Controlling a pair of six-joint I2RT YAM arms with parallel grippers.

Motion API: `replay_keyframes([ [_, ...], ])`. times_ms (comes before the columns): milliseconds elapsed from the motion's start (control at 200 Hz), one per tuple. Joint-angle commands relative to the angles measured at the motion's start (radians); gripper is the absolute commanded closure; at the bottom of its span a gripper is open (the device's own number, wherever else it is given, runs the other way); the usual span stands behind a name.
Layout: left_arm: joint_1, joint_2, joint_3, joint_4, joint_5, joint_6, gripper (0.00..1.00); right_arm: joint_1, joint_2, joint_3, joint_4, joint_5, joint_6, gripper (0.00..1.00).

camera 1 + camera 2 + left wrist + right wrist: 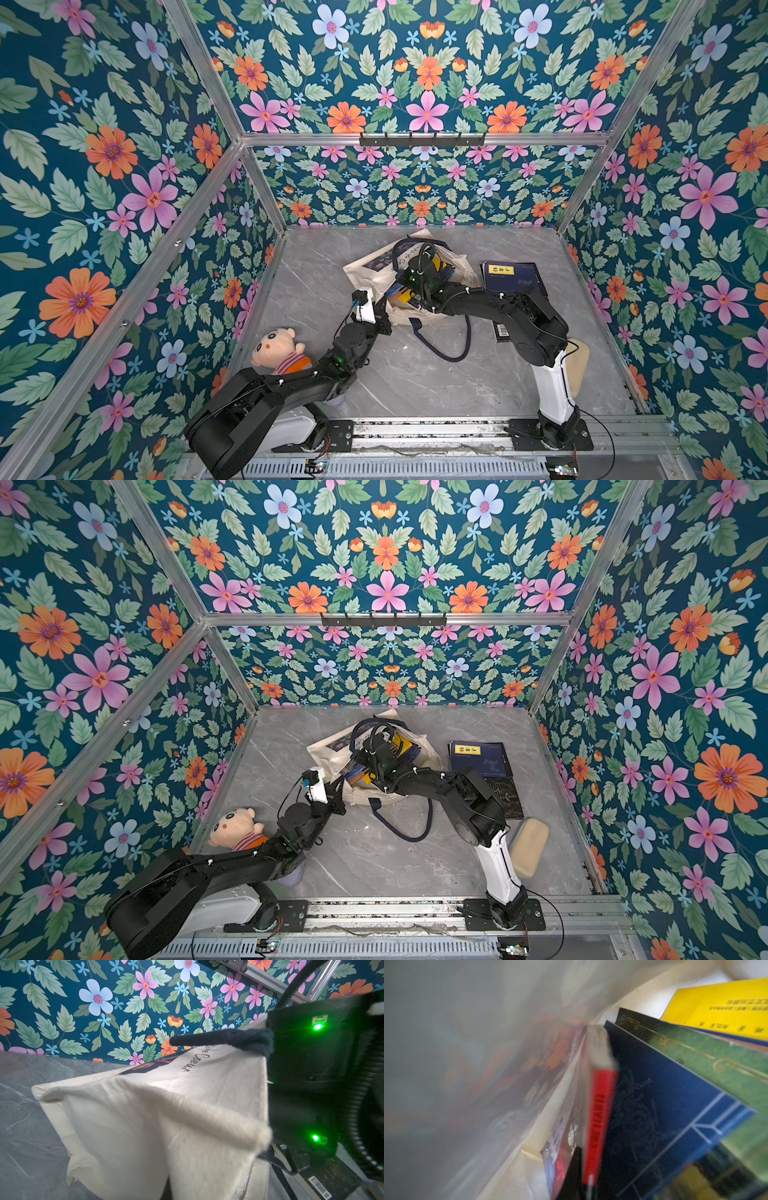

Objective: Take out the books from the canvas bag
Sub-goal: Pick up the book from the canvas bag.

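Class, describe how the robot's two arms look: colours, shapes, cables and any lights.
Both are mostly black and jointed. The left arm has a white base shell and a white wrist block with a blue plug. The right arm has a white lower link, white cable ties, a ribbed black hose and green lights.

Cream canvas bag [145, 1126]: coarse matt weave. Navy paperback cover [654, 1095]: smooth, faint sheen. Grey marbled tabletop [436, 386]: polished, smooth.

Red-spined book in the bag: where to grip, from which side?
Probably pinch the red-spined book across its spine edge, entering through the canvas bag mouth: it stands on edge between the bag wall and the navy book, leaving only that edge exposed.
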Motion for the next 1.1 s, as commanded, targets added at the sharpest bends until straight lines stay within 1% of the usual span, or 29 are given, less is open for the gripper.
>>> replay_keyframes([
  [0, 0.000, -0.004, 0.002, 0.093, -0.011, 0.009, 1.00, 0.009, -0.034, -0.015, -0.015, -0.027, -0.032, 0.99],
  [245, 0.000, -0.003, 0.011, 0.070, -0.056, -0.011, 1.00, 0.016, -0.146, -0.090, -0.063, -0.086, -0.075, 1.00],
  [570, 0.000, -0.008, 0.015, 0.050, -0.083, -0.023, 1.00, 0.016, -0.283, -0.189, -0.127, -0.157, -0.134, 1.00],
  [960, 0.001, -0.006, 0.017, 0.043, -0.099, -0.026, 1.00, 0.016, -0.409, -0.323, -0.119, -0.163, -0.208, 1.00],
  [965, 0.001, -0.006, 0.017, 0.043, -0.099, -0.026, 1.00, 0.016, -0.436, -0.323, -0.118, -0.163, -0.208, 1.00],
  [980, 0.001, -0.006, 0.018, 0.043, -0.101, -0.025, 1.00, 0.016, -0.451, -0.329, -0.117, -0.162, -0.211, 1.00],
  [1095, 0.000, -0.003, 0.020, 0.041, -0.104, -0.024, 1.00, 0.015, -0.501, -0.364, -0.121, -0.159, -0.229, 1.00],
])
